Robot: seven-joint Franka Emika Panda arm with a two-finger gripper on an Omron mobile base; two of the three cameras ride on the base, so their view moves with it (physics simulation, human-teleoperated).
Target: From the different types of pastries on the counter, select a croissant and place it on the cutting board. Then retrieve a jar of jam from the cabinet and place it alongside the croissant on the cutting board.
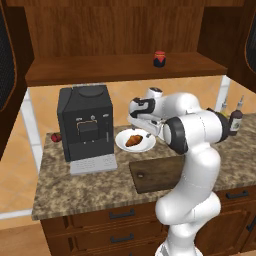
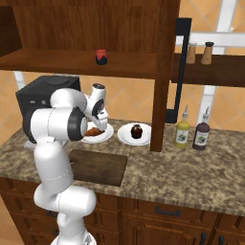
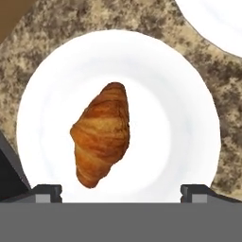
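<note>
The golden-brown croissant (image 3: 101,134) lies in the middle of a white plate (image 3: 47,94) on the granite counter (image 1: 75,190). My gripper (image 3: 121,191) hangs open straight above it, a fingertip on either side and nothing held. In the left base view the gripper (image 1: 149,129) hovers over the croissant (image 1: 133,140). The dark cutting board (image 1: 155,175) lies bare just in front of that plate. A dark chocolate pastry (image 2: 136,131) sits on a second plate to the right. The red-lidded jar of jam (image 1: 159,59) stands on the cabinet shelf (image 1: 100,67).
A black coffee machine (image 1: 86,125) stands left of the croissant plate, with a small red object (image 1: 56,136) beside it. Two bottles (image 2: 182,131) stand at the right past a wooden cabinet post (image 2: 160,95). Two shakers (image 2: 191,52) sit on a side shelf.
</note>
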